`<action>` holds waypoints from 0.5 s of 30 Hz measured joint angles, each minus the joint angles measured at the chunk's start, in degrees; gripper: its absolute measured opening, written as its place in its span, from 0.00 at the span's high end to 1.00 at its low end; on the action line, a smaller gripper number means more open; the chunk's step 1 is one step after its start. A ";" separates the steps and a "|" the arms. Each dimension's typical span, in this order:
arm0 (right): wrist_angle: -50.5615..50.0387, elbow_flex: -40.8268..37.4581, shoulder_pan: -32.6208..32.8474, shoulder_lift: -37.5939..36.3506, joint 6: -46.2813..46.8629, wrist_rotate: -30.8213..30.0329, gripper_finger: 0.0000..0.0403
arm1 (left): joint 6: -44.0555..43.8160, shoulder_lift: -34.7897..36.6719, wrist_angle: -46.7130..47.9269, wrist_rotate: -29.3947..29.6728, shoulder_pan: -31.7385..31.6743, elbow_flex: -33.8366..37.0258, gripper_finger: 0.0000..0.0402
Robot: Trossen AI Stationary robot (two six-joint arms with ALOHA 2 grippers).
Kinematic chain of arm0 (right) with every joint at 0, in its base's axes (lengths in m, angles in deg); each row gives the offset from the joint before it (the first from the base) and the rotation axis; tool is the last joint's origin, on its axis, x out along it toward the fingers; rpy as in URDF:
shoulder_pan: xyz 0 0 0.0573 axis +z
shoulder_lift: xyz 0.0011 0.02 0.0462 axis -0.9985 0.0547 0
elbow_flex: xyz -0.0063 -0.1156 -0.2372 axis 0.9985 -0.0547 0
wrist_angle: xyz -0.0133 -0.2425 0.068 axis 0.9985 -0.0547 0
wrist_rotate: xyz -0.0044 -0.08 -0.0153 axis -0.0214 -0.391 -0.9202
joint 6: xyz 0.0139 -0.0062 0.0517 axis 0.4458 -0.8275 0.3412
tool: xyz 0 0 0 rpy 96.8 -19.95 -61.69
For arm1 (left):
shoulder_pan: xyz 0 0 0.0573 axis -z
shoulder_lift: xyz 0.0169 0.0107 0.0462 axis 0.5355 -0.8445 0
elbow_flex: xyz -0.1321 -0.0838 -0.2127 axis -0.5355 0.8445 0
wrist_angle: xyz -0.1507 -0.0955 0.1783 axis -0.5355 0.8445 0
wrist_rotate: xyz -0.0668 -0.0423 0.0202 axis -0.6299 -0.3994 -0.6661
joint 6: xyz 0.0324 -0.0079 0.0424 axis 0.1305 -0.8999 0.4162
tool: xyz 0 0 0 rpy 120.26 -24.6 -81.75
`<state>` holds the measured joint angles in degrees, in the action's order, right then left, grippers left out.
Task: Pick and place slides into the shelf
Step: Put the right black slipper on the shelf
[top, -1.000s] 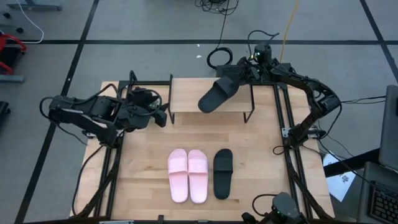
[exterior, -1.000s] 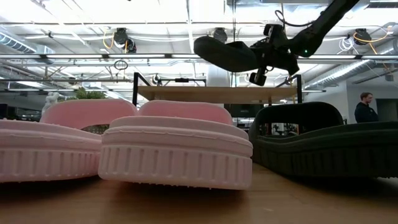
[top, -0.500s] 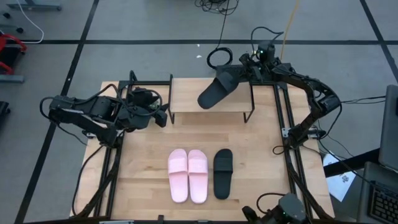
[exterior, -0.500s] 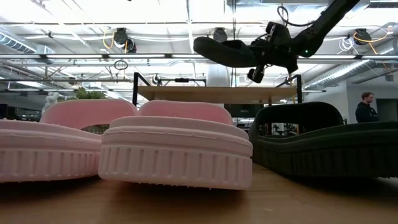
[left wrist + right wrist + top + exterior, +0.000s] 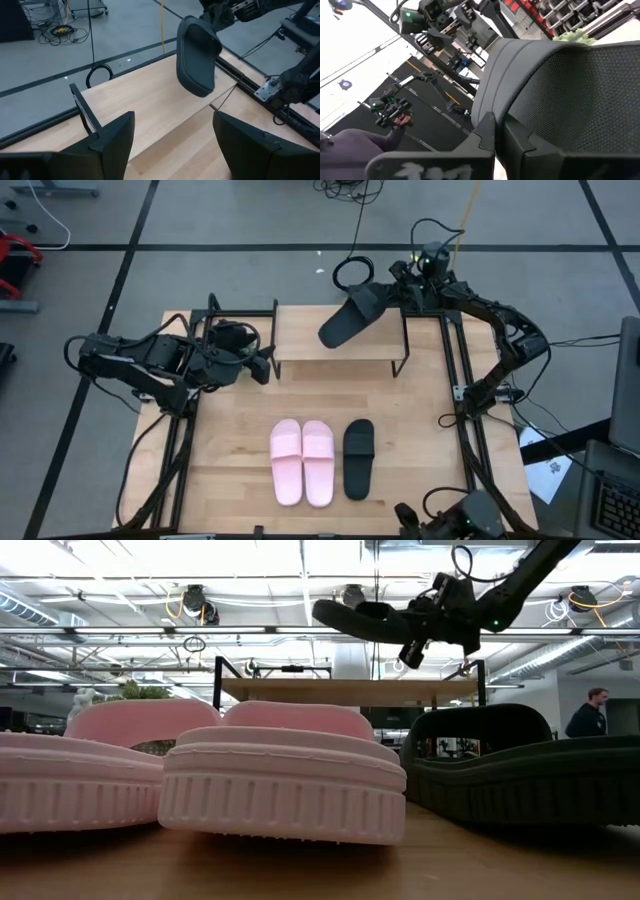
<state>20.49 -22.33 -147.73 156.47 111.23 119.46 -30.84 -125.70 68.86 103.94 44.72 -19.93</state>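
Observation:
One black slide (image 5: 345, 322) hangs in the air over the right part of the shelf (image 5: 300, 340), with my right gripper (image 5: 393, 295) shut on it; the low view shows it well above the plank top (image 5: 345, 691). Another black slide (image 5: 359, 458) and the pink pair (image 5: 302, 462) lie sole-down on the table near its front edge. My left gripper (image 5: 262, 368) waits open at the shelf's left end, its fingers (image 5: 117, 137) apart with nothing between them. My right gripper pinches the black slide between its two fingers at the strap end (image 5: 495, 112), the end toward the table's far right. The fingers (image 5: 520, 140) come at it about level from the far right. The slide is lifted clear of the shelf and juts out nearly level (image 5: 365, 618).
Black metal legs (image 5: 402, 350) hold up the shelf at its ends. Dark frame rails (image 5: 462, 410) run along both table sides. A cable coil (image 5: 350, 273) lies on the floor behind the shelf. A person (image 5: 590, 710) stands in the room beyond the table.
My right gripper has risen a little and gone slightly toward the table's far edge while rolling its wrist. The black slide it holds has tipped from a slant to nearly level, still clear of the shelf.

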 joint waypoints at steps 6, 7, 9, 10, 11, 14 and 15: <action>0.12 0.01 -2.06 -0.21 -0.01 -0.14 1.00 | 0.93 0.00 0.00 0.00 0.00 0.00 0.33; 0.00 0.01 -2.07 -0.49 0.01 -0.11 1.00 | 0.94 0.00 0.01 0.00 -0.08 0.00 0.33; 0.16 0.05 -1.83 -1.29 0.02 -0.02 1.00 | 0.98 0.00 0.01 0.00 -0.28 0.00 0.33; 0.18 0.26 -1.64 -1.70 0.02 -0.01 1.00 | 1.00 0.00 0.01 0.00 -0.33 0.00 0.33; 0.18 0.67 -1.45 -2.16 0.02 -0.06 1.00 | 1.06 0.00 0.01 0.01 -0.33 0.00 0.33; 0.16 2.80 -1.31 -3.65 0.02 -0.02 1.00 | 1.52 0.00 0.02 0.01 -0.90 0.00 0.33; 0.56 3.74 -1.29 -4.17 0.02 -0.04 1.00 | 1.51 0.00 0.02 0.03 -1.11 0.00 0.33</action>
<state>21.04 -18.59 -149.02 152.30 111.24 119.43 -29.33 -125.70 68.88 103.97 43.61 -19.93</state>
